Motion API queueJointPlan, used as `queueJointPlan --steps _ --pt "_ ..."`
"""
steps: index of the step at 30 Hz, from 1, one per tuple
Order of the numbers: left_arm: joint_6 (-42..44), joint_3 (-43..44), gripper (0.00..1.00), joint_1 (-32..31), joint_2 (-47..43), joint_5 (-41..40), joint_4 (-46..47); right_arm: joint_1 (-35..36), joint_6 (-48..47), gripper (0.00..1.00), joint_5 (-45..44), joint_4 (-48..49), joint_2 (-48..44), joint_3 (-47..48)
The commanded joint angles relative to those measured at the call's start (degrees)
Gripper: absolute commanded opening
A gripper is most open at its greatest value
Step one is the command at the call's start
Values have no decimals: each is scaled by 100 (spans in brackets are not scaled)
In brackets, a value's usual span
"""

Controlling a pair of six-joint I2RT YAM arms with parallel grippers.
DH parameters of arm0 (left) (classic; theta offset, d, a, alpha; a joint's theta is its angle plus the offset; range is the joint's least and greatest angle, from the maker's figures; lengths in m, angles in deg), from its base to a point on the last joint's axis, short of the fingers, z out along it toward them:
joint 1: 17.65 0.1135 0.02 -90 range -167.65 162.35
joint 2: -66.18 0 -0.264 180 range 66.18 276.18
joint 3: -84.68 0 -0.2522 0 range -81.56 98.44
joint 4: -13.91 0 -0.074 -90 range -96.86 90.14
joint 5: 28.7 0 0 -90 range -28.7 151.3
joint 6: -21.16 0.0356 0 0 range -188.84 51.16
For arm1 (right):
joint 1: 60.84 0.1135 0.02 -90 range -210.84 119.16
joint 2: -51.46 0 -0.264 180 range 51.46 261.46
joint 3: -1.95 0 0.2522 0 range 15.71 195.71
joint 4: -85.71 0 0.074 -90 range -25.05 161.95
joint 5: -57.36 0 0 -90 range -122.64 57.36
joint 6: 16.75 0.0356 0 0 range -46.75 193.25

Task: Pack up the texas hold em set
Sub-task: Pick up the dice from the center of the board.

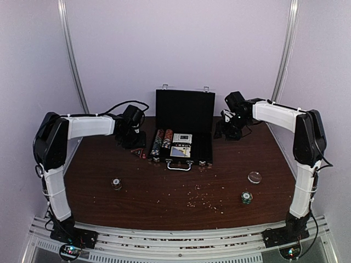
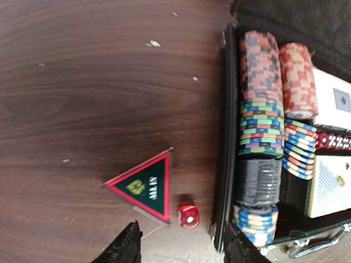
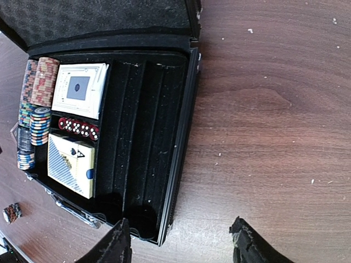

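While the case [image 1: 184, 109] stands open at the far middle of the table [image 1: 164, 189], lid upright, I log the lot as follows.

- Stowed: striped chips [image 2: 260, 109] in rows along the case's left side; two card decks [image 3: 79, 87] beside them, with a row of red dice [image 3: 79, 127] between the decks. The channels on the right side hold nothing.
- Outstanding: one red die [image 2: 188, 215] on the wood just outside the case's left wall, beside a green triangular marker [image 2: 143, 188]; two small loose chip stacks [image 1: 117, 183] nearer the arm bases, one left and one right; a clear disc [image 1: 255, 177] near the right stack.
- Left gripper [image 2: 184, 241]: fingers parted, grasping nothing, poised just short of the die.
- Right gripper [image 3: 180, 224]: fingers spread, empty, hovering by the case's right front corner.

Step in hand, as I judge it: collecting the stray die. I would centre the fingers on it, come straight down and close gently — it is small and hard, and could squirt sideways. One finger must stay clear of the case wall, the other of the marker's corner.
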Motion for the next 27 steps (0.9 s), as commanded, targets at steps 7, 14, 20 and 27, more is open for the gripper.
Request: queueJointPlan --steps 7,14,20,27 --pt "297 901 41 15 841 408 -352 -59 46 63 -442 221 -464 -97" --pt "252 882 33 8 891 403 -691 -103 55 63 -413 228 -440 -109" --pt "208 713 29 8 843 445 -743 -108 55 63 -322 248 -377 -87" --pt "199 708 28 9 879 524 -743 -117 63 63 -264 221 -365 -100"
